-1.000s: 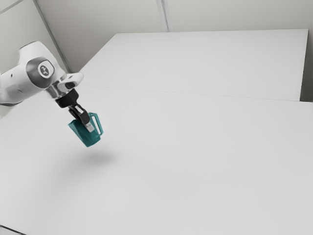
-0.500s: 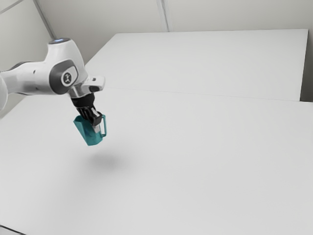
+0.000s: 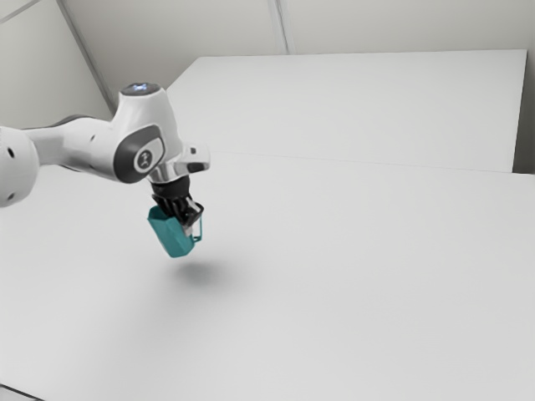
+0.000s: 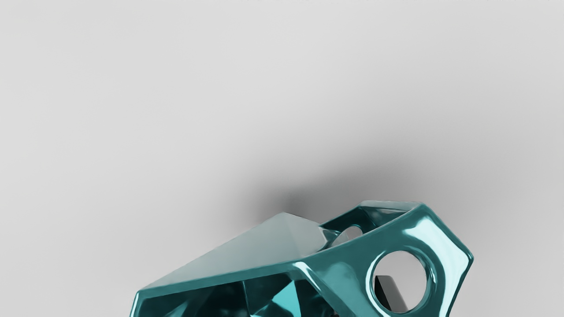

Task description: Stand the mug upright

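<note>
Teal mug (image 4: 229, 259), clenched in the black gripper (image 3: 185, 225), hangs tilted above the tabletop (image 3: 334, 292), w/ its open mouth up toward the ext. view's left & its base lower; wrist cam shows a fingertip (image 4: 393, 293) thru the hole in the handle (image 4: 445, 237). Below, the mug's blurred shadow (image 3: 205, 272) falls on the white surface, w/ a pale wall (image 3: 376, 25) in the bkgd.

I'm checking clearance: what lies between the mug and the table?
Only open air; the exterior view shows the raised mug and its shadow on the table.
</note>
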